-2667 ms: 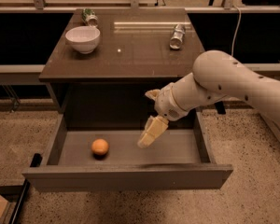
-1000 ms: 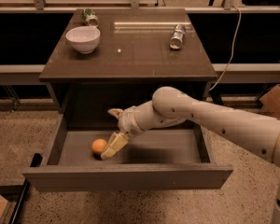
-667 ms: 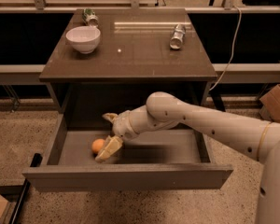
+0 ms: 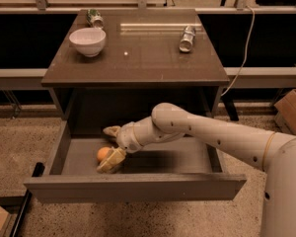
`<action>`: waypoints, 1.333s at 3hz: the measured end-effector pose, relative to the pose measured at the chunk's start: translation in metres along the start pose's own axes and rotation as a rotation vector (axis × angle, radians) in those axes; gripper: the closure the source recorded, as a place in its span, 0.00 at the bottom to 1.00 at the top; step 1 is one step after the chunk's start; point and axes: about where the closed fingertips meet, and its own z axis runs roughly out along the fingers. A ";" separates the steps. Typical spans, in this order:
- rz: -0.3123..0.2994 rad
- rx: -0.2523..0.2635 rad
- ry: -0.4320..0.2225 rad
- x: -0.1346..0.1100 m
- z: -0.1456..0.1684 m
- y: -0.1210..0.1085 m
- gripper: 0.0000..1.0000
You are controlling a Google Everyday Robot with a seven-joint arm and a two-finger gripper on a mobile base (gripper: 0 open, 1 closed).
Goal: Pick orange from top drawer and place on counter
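The orange (image 4: 103,154) lies in the left part of the open top drawer (image 4: 138,187), on its grey floor. My gripper (image 4: 107,147) reaches down into the drawer from the right and is at the orange. It is open: one tan finger (image 4: 111,161) lies against the orange's front right side, and the other finger (image 4: 111,131) stands behind it, apart from the fruit. The orange still rests on the drawer floor. The dark-brown counter (image 4: 138,58) is the cabinet top above the drawer.
On the counter stand a white bowl (image 4: 88,41) at the back left, a small can (image 4: 93,18) behind it, and a can lying on its side (image 4: 187,37) at the back right. A cardboard box (image 4: 292,110) sits on the floor at the right.
My arm has swung from the right side of the drawer to the left and lower. The gripper has come down to the orange, which has stayed in place.
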 end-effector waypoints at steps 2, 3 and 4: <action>0.022 0.021 -0.007 0.007 -0.007 -0.001 0.71; 0.038 0.028 -0.020 0.007 -0.012 -0.002 0.94; -0.014 0.034 -0.038 -0.017 -0.048 -0.002 1.00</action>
